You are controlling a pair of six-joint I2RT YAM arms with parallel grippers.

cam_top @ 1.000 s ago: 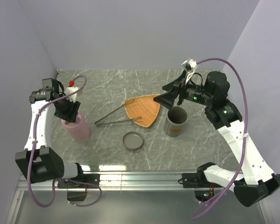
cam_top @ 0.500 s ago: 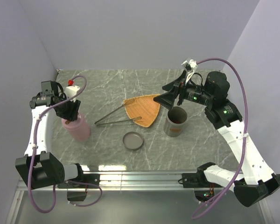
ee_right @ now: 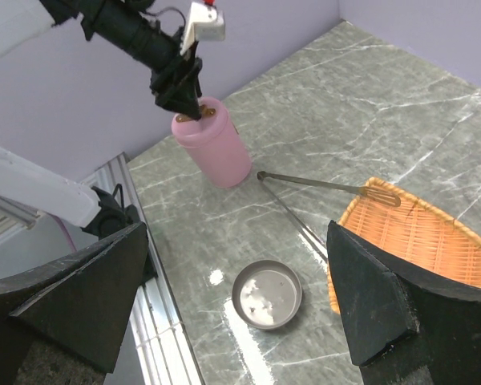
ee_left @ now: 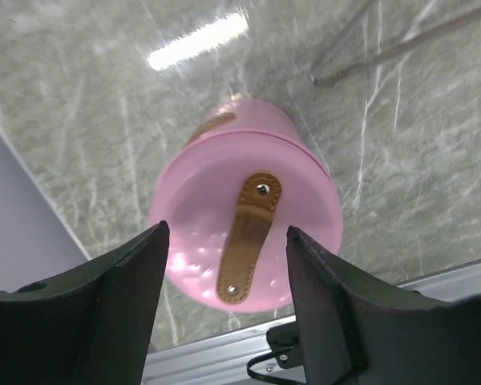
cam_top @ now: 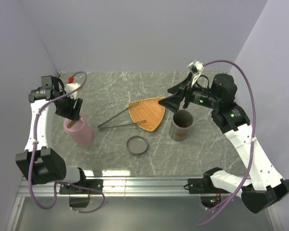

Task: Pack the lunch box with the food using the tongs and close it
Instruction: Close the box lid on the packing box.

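Left end effector hangs open over the pink cylindrical canister left of the orange woven plate, seemingly lining up a grab; dark metal tongs lie tips-on-plate, right end effector open, empty.

The slender dark tongs are lying flat, tips on the orange plate; the steel lunch box is standing uncovered.

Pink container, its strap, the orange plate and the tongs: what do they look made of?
Pink container: smooth and slightly glossy with soft highlights on top, probably plastic or coated metal.
Strap: brown and leather-like, fixed by two metal rivets.
Plate: woven, with a fine ribbed weave, likely bamboo or rattan.
Tongs: thin dark metal, judging by the wire-slim arms.
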